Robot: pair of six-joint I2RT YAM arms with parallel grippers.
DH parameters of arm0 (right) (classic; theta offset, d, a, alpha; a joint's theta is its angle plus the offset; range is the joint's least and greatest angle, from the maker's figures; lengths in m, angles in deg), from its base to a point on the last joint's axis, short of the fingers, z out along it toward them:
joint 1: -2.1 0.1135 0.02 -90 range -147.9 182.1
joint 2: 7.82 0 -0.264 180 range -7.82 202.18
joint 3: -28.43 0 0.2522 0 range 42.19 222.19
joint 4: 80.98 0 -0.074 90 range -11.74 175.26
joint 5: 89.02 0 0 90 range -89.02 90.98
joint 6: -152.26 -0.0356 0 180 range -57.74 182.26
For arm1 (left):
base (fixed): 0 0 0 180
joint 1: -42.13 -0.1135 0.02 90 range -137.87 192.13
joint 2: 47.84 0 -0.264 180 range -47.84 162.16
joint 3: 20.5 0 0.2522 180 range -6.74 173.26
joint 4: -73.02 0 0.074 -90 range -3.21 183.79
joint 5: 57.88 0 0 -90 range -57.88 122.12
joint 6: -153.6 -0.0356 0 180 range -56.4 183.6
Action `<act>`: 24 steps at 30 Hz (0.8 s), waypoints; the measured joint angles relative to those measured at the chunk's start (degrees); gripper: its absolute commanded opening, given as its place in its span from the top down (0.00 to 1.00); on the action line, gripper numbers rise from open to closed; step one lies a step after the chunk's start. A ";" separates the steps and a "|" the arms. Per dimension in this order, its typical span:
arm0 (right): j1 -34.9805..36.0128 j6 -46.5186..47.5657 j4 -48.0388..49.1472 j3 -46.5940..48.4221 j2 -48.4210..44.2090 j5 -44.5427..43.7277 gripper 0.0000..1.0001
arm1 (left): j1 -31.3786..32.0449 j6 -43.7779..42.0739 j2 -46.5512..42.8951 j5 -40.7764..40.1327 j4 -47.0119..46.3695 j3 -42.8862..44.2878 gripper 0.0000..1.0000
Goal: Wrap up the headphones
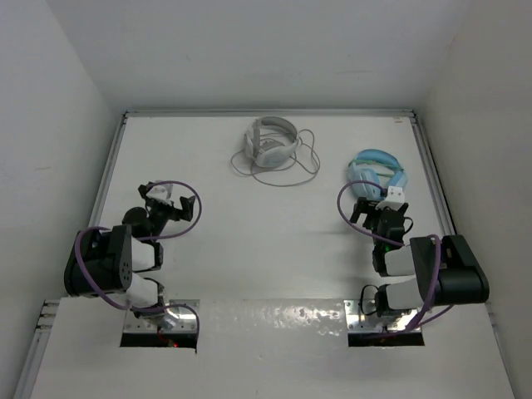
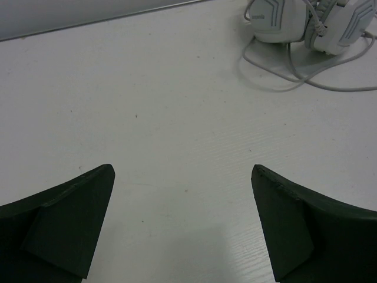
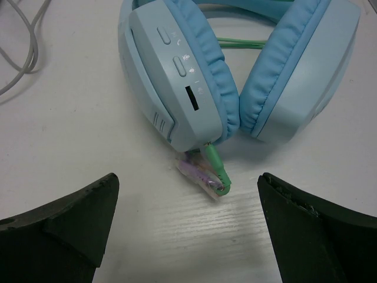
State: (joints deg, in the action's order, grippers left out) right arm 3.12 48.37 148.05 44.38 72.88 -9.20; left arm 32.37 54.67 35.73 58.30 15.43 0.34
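Observation:
The white and light-grey headphones [image 1: 271, 142] lie at the far middle of the table, their thin grey cable [image 1: 303, 162] looped loosely around and to the right of them. In the left wrist view the ear cups [image 2: 306, 20] show at the top right with cable loops [image 2: 277, 73] below. My left gripper [image 1: 162, 199] is open and empty, well short and left of them; its tips [image 2: 182, 177] frame bare table. My right gripper [image 1: 378, 212] is open and empty, its tips [image 3: 187, 184] just short of other headphones.
Light blue headphones [image 1: 378, 174] lie at the right, close in front of my right gripper; their cups [image 3: 194, 71] and a green plug with a purple tag [image 3: 209, 174] show in the right wrist view. White walls enclose the table on three sides.

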 measured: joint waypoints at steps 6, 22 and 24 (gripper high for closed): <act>0.00 0.90 -3.82 0.00 -2.73 2.58 0.04 | 0.00 0.00 0.00 0.11 0.04 0.00 0.01; 9.77 -3.41 -58.23 75.30 5.53 0.94 0.18 | -0.57 0.76 -0.04 2.91 0.87 1.16 0.08; 11.69 -4.46 -60.94 83.03 13.07 -0.24 0.20 | -2.82 1.40 -0.48 8.02 10.16 6.60 0.08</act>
State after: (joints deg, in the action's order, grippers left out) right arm 14.81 43.91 87.11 127.42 85.95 -9.44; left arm 29.55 56.07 35.25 66.32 25.60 6.94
